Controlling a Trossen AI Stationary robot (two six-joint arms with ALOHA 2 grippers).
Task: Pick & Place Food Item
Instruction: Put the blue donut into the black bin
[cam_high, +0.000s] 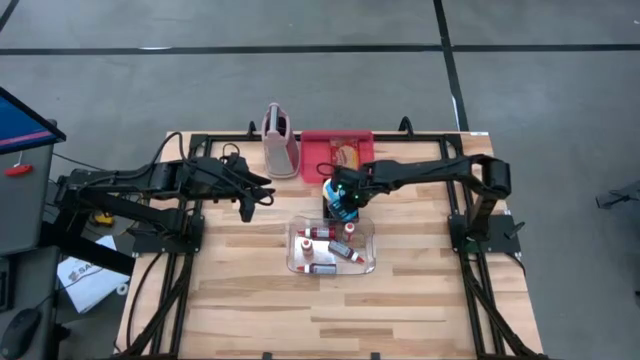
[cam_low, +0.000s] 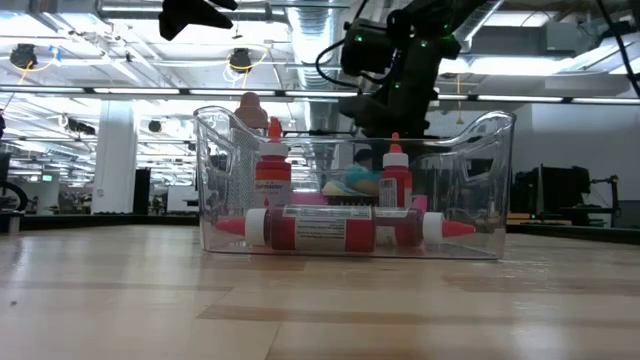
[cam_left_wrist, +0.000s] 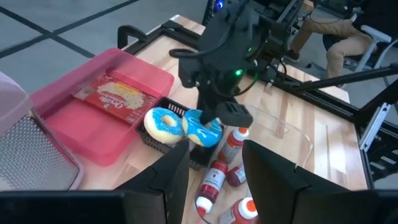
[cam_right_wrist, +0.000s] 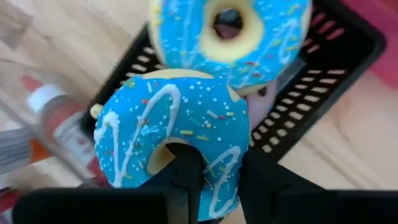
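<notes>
Over the black basket (cam_left_wrist: 163, 140), right claw (cam_right_wrist: 214, 168) is clamped on a blue-iced donut (cam_right_wrist: 171, 134) with white drizzle and sprinkles, fingers pinching the ring through its hole, donut tilted on edge and lifted above the basket rim. Second blue donut (cam_right_wrist: 230, 31) lies flat in the basket behind it; left wrist view shows the same pair, held donut (cam_left_wrist: 202, 129) under the right claw (cam_left_wrist: 214, 121), the other donut (cam_left_wrist: 161, 123) just beside it in the basket. High view: right claw (cam_high: 345, 200) sits at the tabletop's (cam_high: 420, 300) middle, between the pink tray (cam_high: 312, 152) behind and the clear bin (cam_high: 365, 262) in front. Pink tray holds a flat red packet (cam_left_wrist: 115, 94). Clear bin (cam_low: 225, 160) holds several red sauce bottles with white caps, some upright (cam_low: 270, 175), one lying along the front wall (cam_low: 320, 230); bin touches or nearly touches the basket, cannot tell which. Pink grater-like holder (cam_high: 280, 140) stands left of the tray. Left claw (cam_high: 247, 205) hangs above the tabletop left of the bin, fingers (cam_left_wrist: 165, 183) apart, holding nothing, pointed toward the basket. Someone seated shows beyond the tabletop edge in the left wrist view, legs only (cam_left_wrist: 339, 37).
</notes>
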